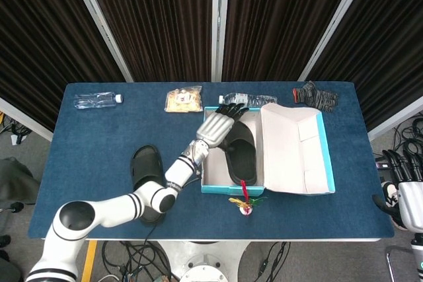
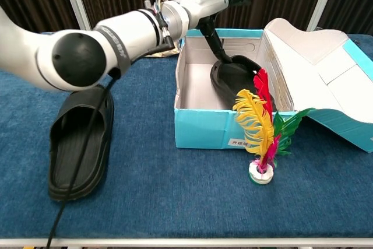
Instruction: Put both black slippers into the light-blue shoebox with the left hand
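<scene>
One black slipper point(image 1: 241, 154) point(image 2: 234, 77) lies inside the light-blue shoebox point(image 1: 225, 189) point(image 2: 220, 130). The other black slipper point(image 1: 141, 165) point(image 2: 78, 144) rests on the blue table to the box's left, partly under my left forearm. My left hand point(image 1: 217, 125) point(image 2: 205, 3) hovers above the box's back-left corner with its fingers spread and nothing in it. One dark finger points down toward the slipper in the box. My right hand point(image 1: 403, 179) hangs off the table's right edge, fingers apart and empty.
The box's white lid point(image 1: 295, 150) point(image 2: 315, 62) stands open to the right. A feathered shuttlecock point(image 1: 245, 205) point(image 2: 261, 138) sits just in front of the box. Along the far edge lie two water bottles point(image 1: 97, 100) point(image 1: 248, 100), a snack bag point(image 1: 184, 99) and a grey glove point(image 1: 316, 96).
</scene>
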{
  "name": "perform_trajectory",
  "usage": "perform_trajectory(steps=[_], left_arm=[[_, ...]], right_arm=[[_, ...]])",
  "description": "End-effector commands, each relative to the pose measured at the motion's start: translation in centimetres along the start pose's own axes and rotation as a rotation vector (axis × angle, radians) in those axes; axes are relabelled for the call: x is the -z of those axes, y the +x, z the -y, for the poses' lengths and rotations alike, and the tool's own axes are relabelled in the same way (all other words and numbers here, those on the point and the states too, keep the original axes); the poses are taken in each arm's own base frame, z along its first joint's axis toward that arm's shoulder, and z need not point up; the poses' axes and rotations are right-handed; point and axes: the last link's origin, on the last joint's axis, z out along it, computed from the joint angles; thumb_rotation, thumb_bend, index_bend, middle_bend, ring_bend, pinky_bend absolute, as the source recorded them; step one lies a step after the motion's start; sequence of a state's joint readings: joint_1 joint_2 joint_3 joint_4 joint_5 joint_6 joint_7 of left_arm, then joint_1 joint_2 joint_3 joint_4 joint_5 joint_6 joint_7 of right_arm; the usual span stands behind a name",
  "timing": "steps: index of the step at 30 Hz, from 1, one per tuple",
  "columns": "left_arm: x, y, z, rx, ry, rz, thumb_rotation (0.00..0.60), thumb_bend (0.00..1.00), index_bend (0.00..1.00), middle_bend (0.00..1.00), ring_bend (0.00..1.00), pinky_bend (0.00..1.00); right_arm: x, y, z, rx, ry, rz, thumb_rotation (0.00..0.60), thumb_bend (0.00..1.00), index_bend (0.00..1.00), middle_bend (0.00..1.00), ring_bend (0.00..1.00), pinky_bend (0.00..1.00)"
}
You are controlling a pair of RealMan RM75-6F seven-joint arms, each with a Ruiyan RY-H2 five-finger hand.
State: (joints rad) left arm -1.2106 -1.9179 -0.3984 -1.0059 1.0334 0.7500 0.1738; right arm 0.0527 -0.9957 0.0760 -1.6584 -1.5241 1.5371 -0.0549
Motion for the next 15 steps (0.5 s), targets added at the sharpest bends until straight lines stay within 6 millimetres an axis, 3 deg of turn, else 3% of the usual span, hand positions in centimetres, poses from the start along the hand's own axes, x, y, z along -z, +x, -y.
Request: perform_trajectory(steps=[1, 7, 15], left_arm=[[2.2, 1.2, 0.0, -0.050, -0.035, 0.029, 0.600, 0.02, 0.02, 0.00, 0.00, 0.10], [3.7, -0.2, -1.7, -0.099, -0.088, 0.127, 0.600, 0.02, 0.02, 0.00, 0.00, 0.09], [3.4, -3.2, -2.5, -0.148, -0.067, 0.194, 0.600, 0.02, 0.02, 0.00, 0.00, 0.09]], right_arm=[[0.0, -0.1, 0.1, -0.002, 0.004, 0.000, 0.600, 0.07, 0.00, 0.10, 0.00, 0.04], [0.0, -0.1, 0.2, -0.005, 0.008, -0.004, 0.600, 0.07, 0.00, 0.10, 0.00, 0.04], [0.2, 0.0, 0.1, -0.004, 0.003, -0.006, 0.600, 0.07, 0.00, 0.10, 0.00, 0.04]])
